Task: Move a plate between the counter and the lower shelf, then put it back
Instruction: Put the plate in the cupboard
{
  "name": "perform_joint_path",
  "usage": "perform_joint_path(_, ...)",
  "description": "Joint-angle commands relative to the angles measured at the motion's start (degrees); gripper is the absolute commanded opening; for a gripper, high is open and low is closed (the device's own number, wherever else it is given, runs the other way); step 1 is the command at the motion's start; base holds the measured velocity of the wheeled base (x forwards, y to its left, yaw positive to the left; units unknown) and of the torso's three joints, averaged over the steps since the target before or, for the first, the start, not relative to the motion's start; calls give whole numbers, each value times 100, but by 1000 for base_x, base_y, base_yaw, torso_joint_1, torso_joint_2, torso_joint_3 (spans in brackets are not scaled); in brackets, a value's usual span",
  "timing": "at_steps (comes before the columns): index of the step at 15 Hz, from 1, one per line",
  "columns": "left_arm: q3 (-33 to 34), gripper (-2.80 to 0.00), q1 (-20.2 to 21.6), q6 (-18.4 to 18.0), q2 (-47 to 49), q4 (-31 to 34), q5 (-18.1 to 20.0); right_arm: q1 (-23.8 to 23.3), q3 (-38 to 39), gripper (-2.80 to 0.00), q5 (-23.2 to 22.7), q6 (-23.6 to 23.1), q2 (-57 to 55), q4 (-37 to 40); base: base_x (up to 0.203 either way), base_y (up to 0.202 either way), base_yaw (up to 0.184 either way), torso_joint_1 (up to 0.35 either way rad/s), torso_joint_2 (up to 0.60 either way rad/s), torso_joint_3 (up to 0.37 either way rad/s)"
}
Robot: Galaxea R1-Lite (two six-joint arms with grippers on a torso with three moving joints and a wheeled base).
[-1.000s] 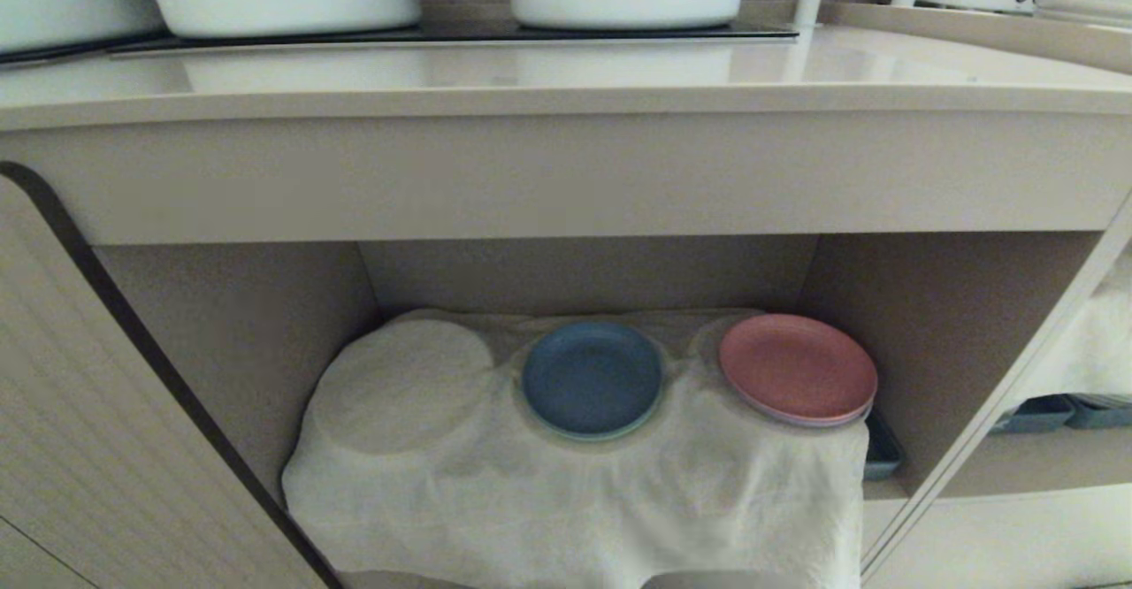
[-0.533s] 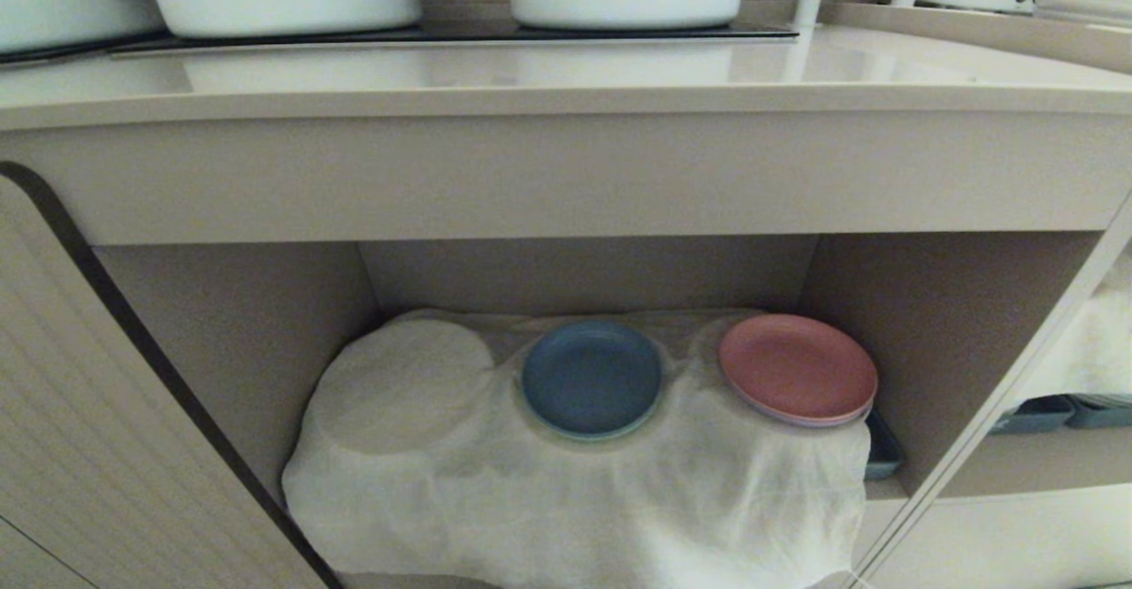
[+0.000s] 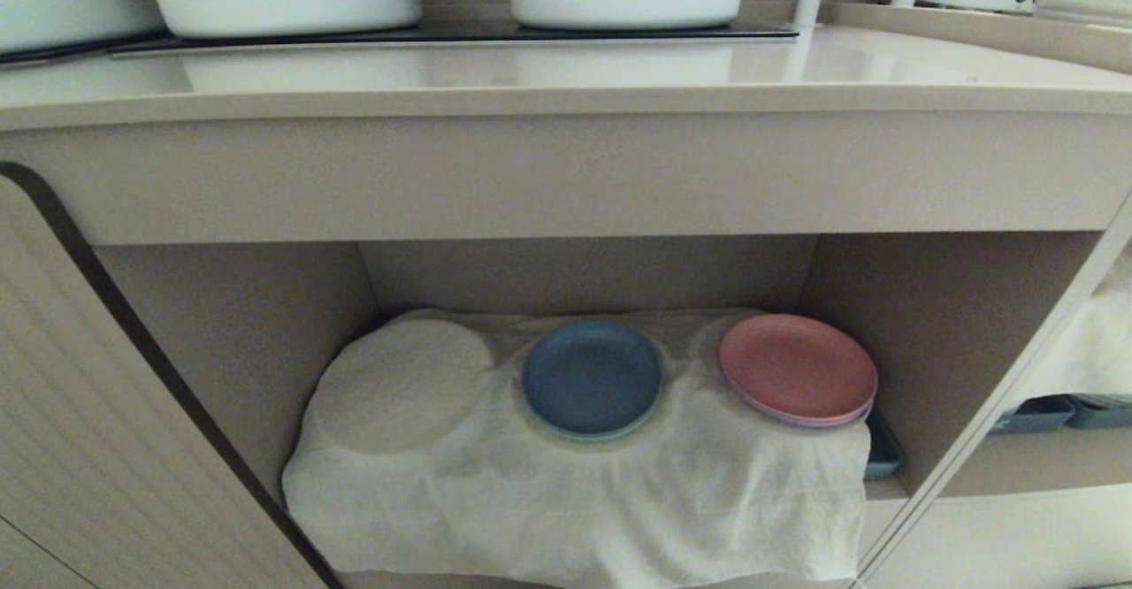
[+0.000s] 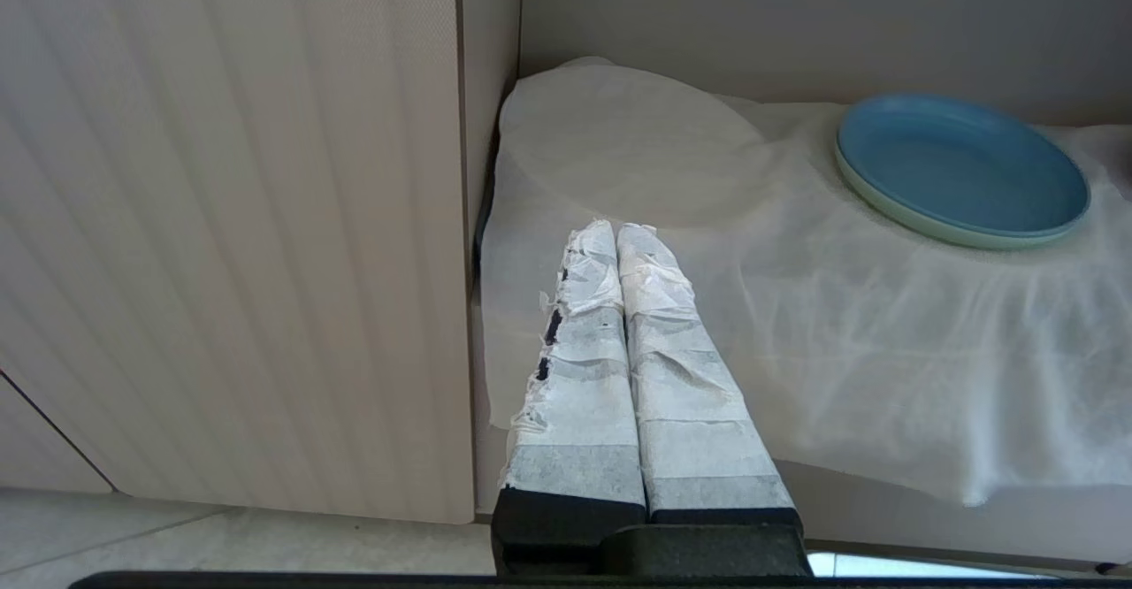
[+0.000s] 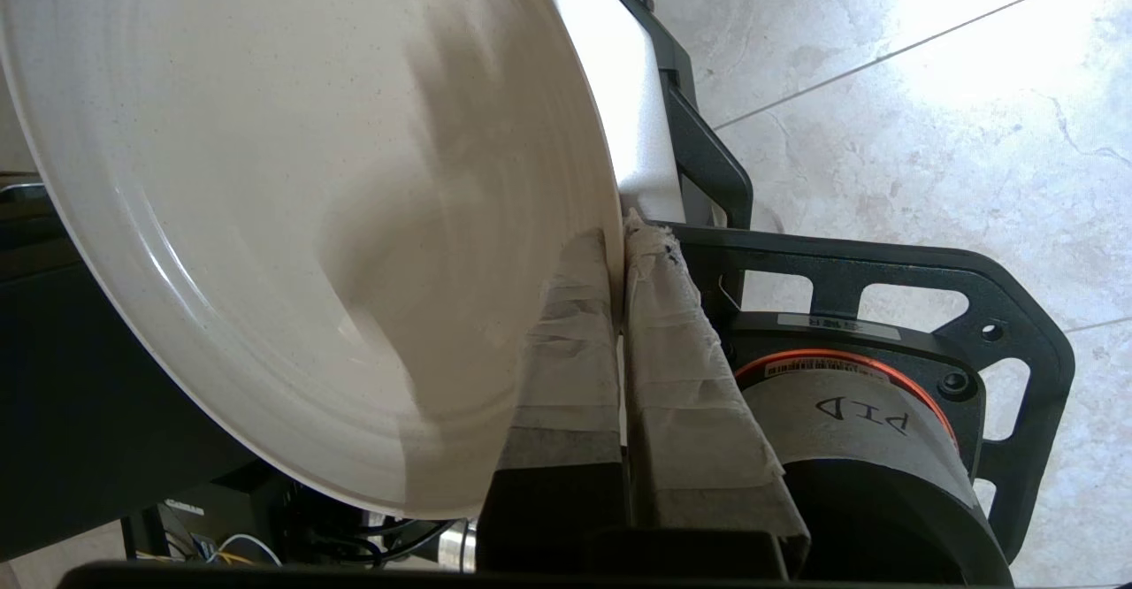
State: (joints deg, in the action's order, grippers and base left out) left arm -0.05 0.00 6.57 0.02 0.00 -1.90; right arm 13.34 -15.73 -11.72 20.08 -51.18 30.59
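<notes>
Cream-beige and glossy, the plate is pinched at its rim by the right gripper, whose tape-wrapped fingers close on either side of the edge. The plate stands tilted on edge in that grip, over the pale marble floor beside the robot's black base frame, clear of both the counter and the lower shelf. Neither arm reaches into the head view, so how the right arm stands to the cabinet is hard to judge. The left gripper hangs low before the shelf's left corner, its taped fingers pressed together and holding nothing, pointing toward the wrinkled white cloth. A round bulge under the cloth hides whatever lies beneath. The plate's top is cut off in the right wrist view; its face shows faint concentric rings, fine specks and a low raised rim. A blue plate and a pink plate sit on the cloth.
</notes>
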Motion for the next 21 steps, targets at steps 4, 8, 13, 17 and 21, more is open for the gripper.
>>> perform_joint_path(4,5,-280,0,11,-2,0,-4,2,-1,-280,-6,13,2,9,0,0,0,0,0,0)
perform_joint_path(8,0,-280,0,20,-2,0,-4,2,-1,-280,-6,13,2,9,4,94,1,-1,1,5)
perform_joint_path(13,3,-280,0,20,-2,0,-4,2,-1,-280,-6,13,-6,9,0,198,-1,4,3,3)
perform_joint_path(17,-4,-280,0,20,-2,0,-4,2,-1,-280,-11,13,-6,9,0,195,0,2,1,0)
perform_joint_path(21,5,-280,0,20,-2,0,-4,2,-1,-280,-15,13,-6,0,0,197,-1,2,2,0)
